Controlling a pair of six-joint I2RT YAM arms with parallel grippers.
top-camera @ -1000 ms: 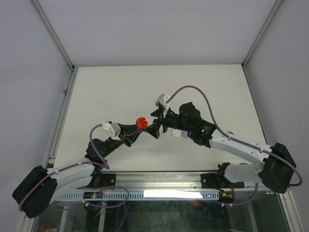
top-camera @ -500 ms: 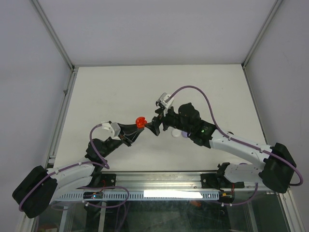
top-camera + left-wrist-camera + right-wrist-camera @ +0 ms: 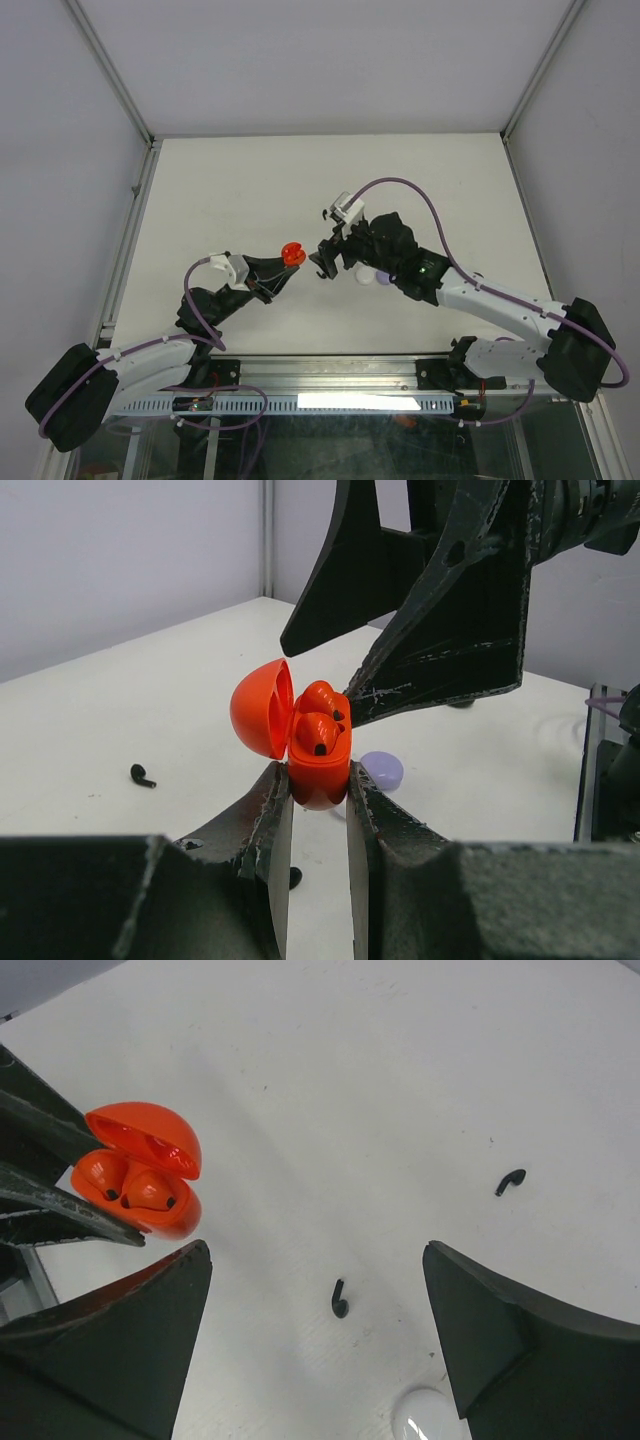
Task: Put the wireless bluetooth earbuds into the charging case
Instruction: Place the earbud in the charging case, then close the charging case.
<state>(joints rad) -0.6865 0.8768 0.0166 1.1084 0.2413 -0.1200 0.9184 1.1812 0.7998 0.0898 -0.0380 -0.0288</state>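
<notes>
My left gripper [image 3: 318, 780] is shut on the base of a red charging case [image 3: 318, 765] and holds it above the table with its lid open. Two red earbuds [image 3: 318, 723] sit inside the case. The case also shows in the top view [image 3: 292, 252] and in the right wrist view [image 3: 140, 1185]. My right gripper [image 3: 318, 1248] is wide open and empty, just right of the case, as the top view [image 3: 325, 255] shows. Two black earbuds [image 3: 340, 1300] [image 3: 510, 1182] lie on the table below it. One black earbud also shows in the left wrist view [image 3: 143, 776].
A closed white round case [image 3: 425, 1418] lies on the table under my right gripper. A closed lilac round case [image 3: 381, 770] lies beside it. The white table [image 3: 230, 190] is fenced by metal rails at the left, right and near edges.
My right gripper has drawn back a little to the right, away from the red case. My left gripper and the case have stayed in place.
</notes>
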